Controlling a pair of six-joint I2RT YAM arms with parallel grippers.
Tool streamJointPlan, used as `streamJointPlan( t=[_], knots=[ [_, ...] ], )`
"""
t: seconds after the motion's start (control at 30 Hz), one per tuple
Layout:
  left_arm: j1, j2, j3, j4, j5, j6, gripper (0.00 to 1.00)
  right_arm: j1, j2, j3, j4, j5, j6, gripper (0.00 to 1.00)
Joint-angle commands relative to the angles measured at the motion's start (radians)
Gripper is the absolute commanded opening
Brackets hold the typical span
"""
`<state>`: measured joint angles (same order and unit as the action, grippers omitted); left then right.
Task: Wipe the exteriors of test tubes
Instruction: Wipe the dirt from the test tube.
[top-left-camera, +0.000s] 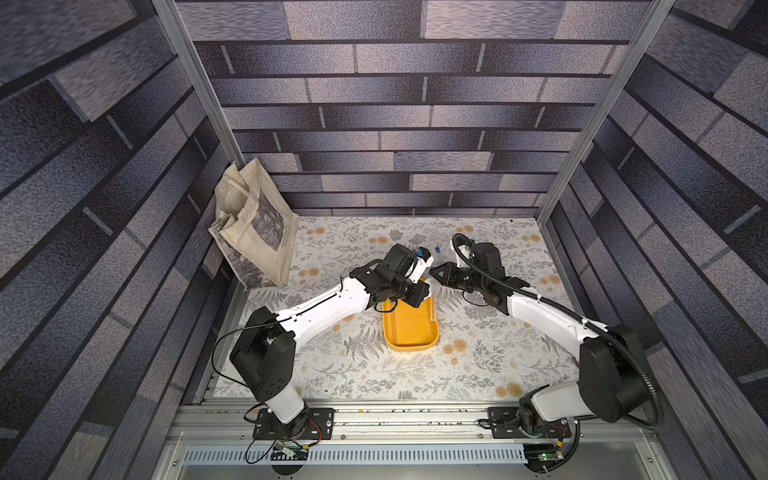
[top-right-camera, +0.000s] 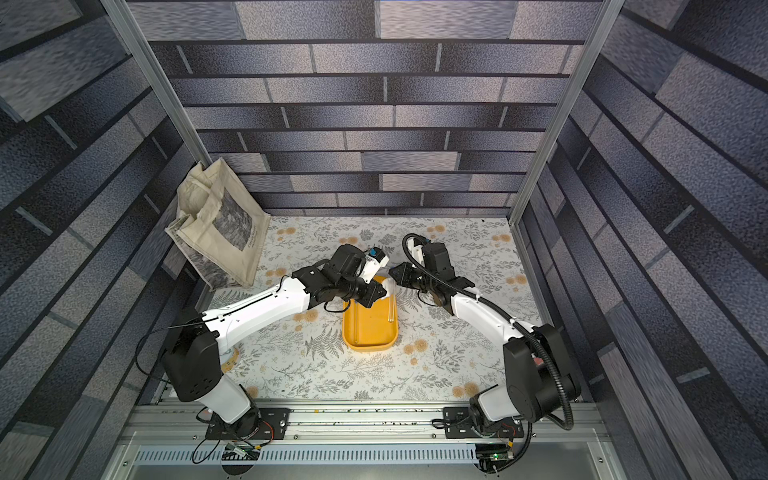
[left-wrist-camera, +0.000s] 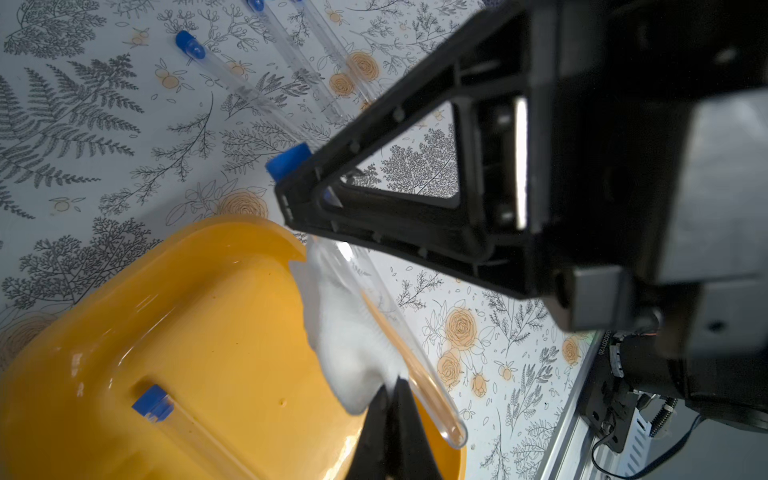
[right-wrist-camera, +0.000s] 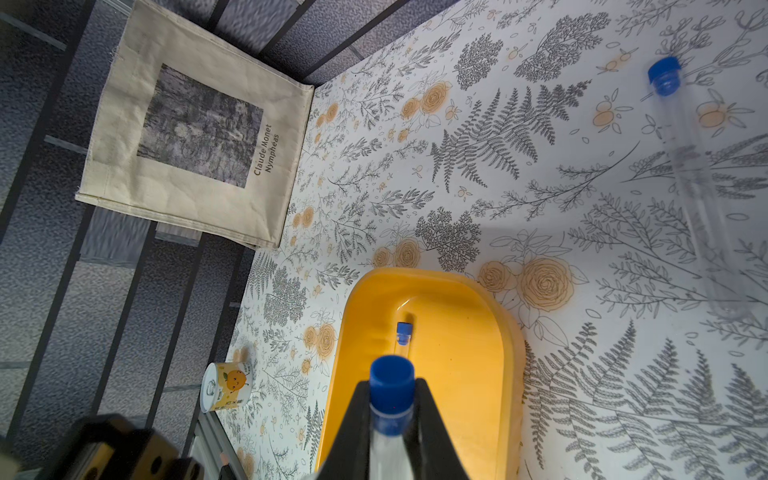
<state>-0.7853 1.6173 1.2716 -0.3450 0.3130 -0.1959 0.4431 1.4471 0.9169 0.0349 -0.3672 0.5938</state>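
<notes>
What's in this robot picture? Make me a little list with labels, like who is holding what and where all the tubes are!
Right gripper: shut on a test tube, just under its blue cap
Left gripper: shut on a white cloth that looks pressed against that tube
Yellow tray: one capped tube lying inside
Table: three loose tubes lying flat
Far corner: cloth bag propped up

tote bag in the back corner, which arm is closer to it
Left. The left arm stands on the same side as the tote bag, its fingers pinching the white cloth by the yellow tray. The right arm extends from the opposite side.
</notes>
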Motion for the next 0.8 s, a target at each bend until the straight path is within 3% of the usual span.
streamJointPlan(
  t=[0.0,0.37,0.77],
  knots=[
    [-0.031,-0.058,-0.033,-0.013,-0.011,0.033,0.00,0.006,0.013,0.002,0.025,-0.002,0.000,0.11],
    [-0.097,-0.099,-0.181,0.042,0.007,-0.021,0.00,0.006,0.035,0.019,0.025,0.000,-0.006,0.11],
    [-0.100,-0.072,-0.175,0.085,0.020,-0.038,0.00,0.006,0.042,0.017,0.034,-0.008,0.000,0.11]
  ],
)
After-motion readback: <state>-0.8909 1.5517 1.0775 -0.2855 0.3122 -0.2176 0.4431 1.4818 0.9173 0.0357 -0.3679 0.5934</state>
